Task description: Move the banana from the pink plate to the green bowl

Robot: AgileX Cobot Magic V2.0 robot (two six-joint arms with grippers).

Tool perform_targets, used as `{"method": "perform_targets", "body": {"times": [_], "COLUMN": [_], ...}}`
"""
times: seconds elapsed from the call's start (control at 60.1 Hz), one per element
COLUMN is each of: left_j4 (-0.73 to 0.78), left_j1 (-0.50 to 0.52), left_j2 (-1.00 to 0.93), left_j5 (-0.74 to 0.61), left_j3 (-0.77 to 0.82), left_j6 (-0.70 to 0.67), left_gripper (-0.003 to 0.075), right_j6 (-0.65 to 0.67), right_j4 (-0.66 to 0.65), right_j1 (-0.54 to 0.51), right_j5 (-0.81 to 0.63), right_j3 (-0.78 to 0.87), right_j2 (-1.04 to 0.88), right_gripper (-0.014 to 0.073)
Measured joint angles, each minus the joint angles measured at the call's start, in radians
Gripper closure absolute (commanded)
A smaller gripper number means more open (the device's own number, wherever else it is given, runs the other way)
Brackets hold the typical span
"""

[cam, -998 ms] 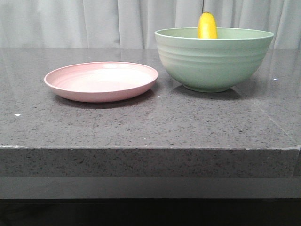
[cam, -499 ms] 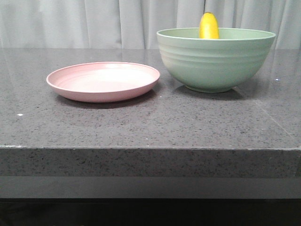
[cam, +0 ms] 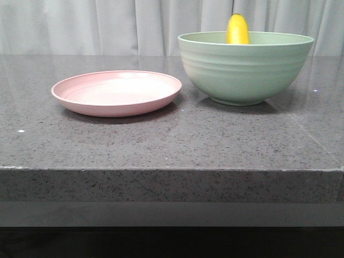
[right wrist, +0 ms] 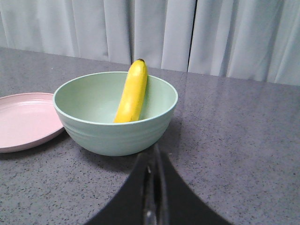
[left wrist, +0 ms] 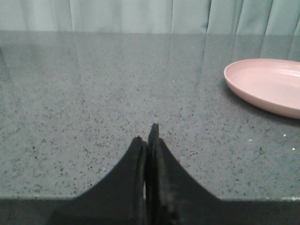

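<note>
1. Banana [right wrist: 132,92] is not in either hand: the right hand [right wrist: 153,154] hangs well above the surface [cam: 172,145] just short of the green bowl [right wrist: 112,133], its two dark fingers pressed together with nothing between them.
2. The left hand [left wrist: 149,136] is likewise closed and empty, hovering above bare stone with the pink plate [left wrist: 267,86] off to one side and well apart from it.
3. Outward from the right hand, the banana stands steeply inside the green bowl, its lower end down in the hollow and its dark stem tip leaning on the far rim and poking above it; the front view shows only that yellow top above the rim.
4. The pink plate sits just beside the bowl, on its left in the front view, and holds nothing, so the transfer looks complete.
5. Handling, as a judgement: the banana seems light, firm enough to keep its curve, but smooth-skinned and easily bruised by a hard squeeze.
6. If it needed lifting again, the best hold would be across the thick middle, with fingers set on the flatter sides, rather than at the narrow stem, where it could pivot or slip.
</note>
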Motion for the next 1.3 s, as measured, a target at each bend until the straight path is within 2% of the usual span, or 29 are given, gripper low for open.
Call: {"method": "perform_targets", "body": {"times": [0.433, 1.298], "left_j4": [-0.014, -0.018], "left_j1": [0.0, 0.0], "left_j2": [0.0, 0.0], "left_j5": [-0.091, -0.093], "left_j3": [0.051, 0.051], "left_j6": [0.0, -0.002], "left_gripper": [0.0741, 0.0741], "right_j6": [0.0, 0.0], "right_j4": [0.0, 0.0], "right_j1": [0.0, 0.0], "right_j5": [0.0, 0.0], "right_j3": [0.0, 0.0], "right_j2": [0.0, 0.0], "right_gripper": [0.0653, 0.0653]}}
